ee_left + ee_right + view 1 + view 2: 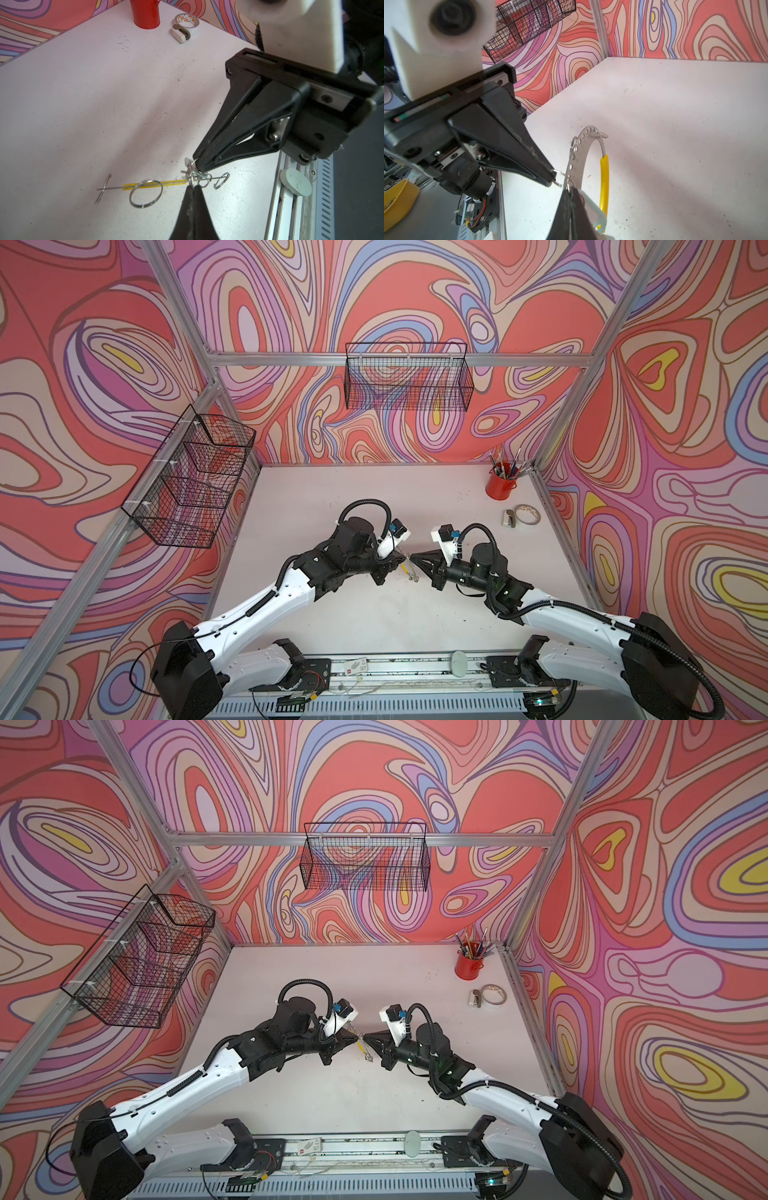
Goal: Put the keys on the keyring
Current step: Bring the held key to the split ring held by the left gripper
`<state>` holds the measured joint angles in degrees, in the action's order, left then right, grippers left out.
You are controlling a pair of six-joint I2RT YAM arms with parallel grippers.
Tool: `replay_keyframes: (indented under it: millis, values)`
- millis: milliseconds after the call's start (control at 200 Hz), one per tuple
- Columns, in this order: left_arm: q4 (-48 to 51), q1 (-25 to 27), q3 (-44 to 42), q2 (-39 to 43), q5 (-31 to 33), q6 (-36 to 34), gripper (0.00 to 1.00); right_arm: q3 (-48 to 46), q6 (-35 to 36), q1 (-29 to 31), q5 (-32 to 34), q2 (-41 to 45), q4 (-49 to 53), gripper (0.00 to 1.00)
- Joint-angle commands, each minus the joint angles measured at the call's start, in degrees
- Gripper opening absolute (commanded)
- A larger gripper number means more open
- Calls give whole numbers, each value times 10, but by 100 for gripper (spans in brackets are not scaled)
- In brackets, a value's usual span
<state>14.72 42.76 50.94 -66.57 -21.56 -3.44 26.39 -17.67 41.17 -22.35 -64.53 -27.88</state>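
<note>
Both grippers meet tip to tip over the middle of the table. The keyring (pixel 577 153) is a flat grey hoop with holes and a yellow sleeve (pixel 604 182); it hangs between them, edge-on in the left wrist view (pixel 153 184) and small in both top views (pixel 409 571) (pixel 365 1050). My left gripper (pixel 193 186) (pixel 550 179) is shut on a small wire loop (pixel 558 176) at the hoop's rim. My right gripper (pixel 571 191) (pixel 198 164) is shut beside that loop on a small wire ring; a pale tag (pixel 592 205) lies along its finger.
A red cup of pens (pixel 501 485), a tape roll (pixel 527 514) and a small white tool (pixel 509 519) stand at the back right. Wire baskets hang on the back wall (pixel 407 379) and left wall (pixel 191 481). A pale oval disc (pixel 458 663) sits on the front rail.
</note>
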Motion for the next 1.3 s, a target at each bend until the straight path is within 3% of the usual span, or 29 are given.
replay_keyframes:
  millis: [0,476,776,1022,1297]
  values:
    - [-1,6,19,-5,-2,-12,0,12,-12,-2,14,-1,-26,0]
    - [-7,17,21,-18,16,-2,0,-3,-43,-2,27,-8,-55,0]
    - [-30,21,-3,-1,52,-1,0,-17,-90,-2,108,0,-54,0]
    - [-60,28,-23,12,63,-3,0,-11,-120,-2,97,-34,-60,0]
    - [-62,31,-19,5,137,33,0,-16,-113,-2,86,-22,-51,0]
